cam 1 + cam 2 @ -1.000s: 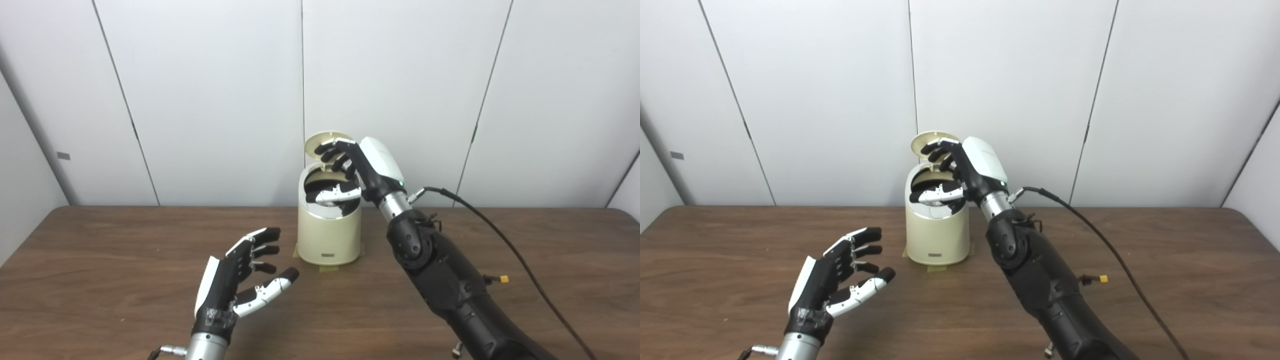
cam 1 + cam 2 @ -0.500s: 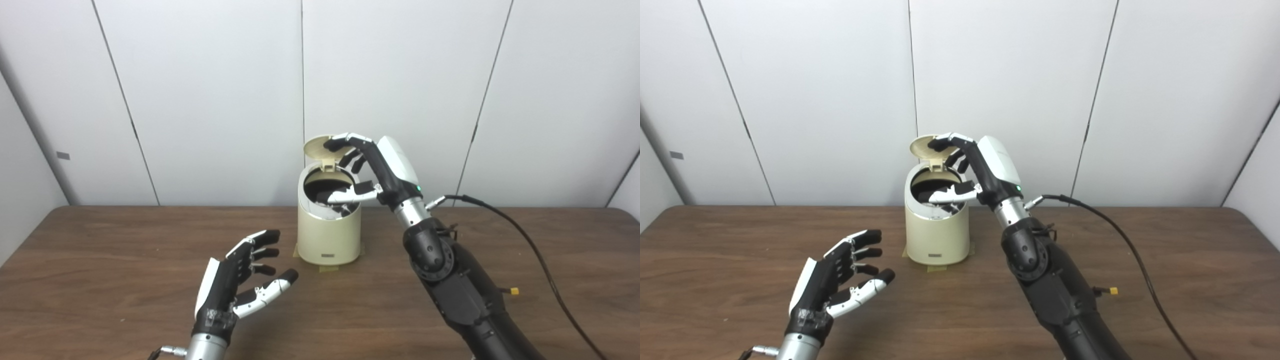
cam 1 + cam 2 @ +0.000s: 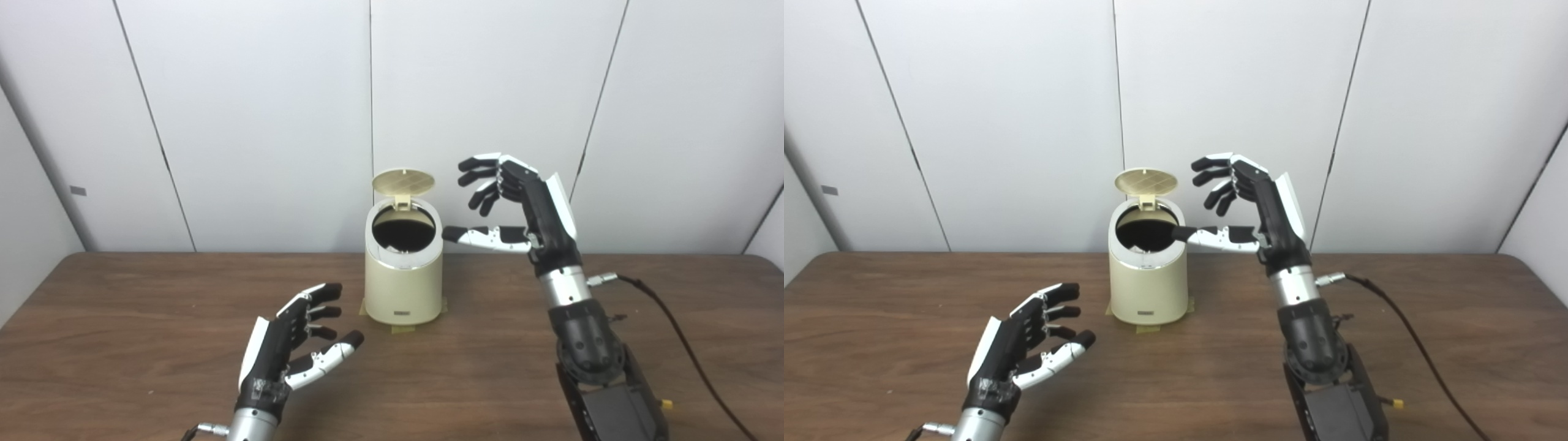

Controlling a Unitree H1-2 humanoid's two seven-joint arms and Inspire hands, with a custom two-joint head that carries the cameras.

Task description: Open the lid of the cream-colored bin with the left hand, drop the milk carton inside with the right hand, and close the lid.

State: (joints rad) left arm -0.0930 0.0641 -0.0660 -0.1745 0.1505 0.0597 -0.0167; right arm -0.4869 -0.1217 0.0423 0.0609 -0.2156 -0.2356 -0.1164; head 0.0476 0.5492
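The cream-colored bin (image 3: 403,282) stands at the middle back of the table on a taped mark. Its round lid (image 3: 403,180) is tipped up at the rear, and the dark opening (image 3: 403,233) shows. A pale scrap shows low inside the opening in the right eye view; I cannot tell whether it is the milk carton. My right hand (image 3: 520,208) hovers open to the right of the bin at rim height, fingers spread and empty. My left hand (image 3: 294,346) floats open over the table in front and to the left of the bin.
The brown wooden table (image 3: 122,318) runs the full width. White wall panels close the back. A black cable (image 3: 674,324) trails from my right forearm across the table's right side. My right arm (image 3: 588,355) rises from the bottom right.
My right hand has pulled out from over the bin's opening and swung right, away from the lid. The lid stays up. My left hand has hardly moved.
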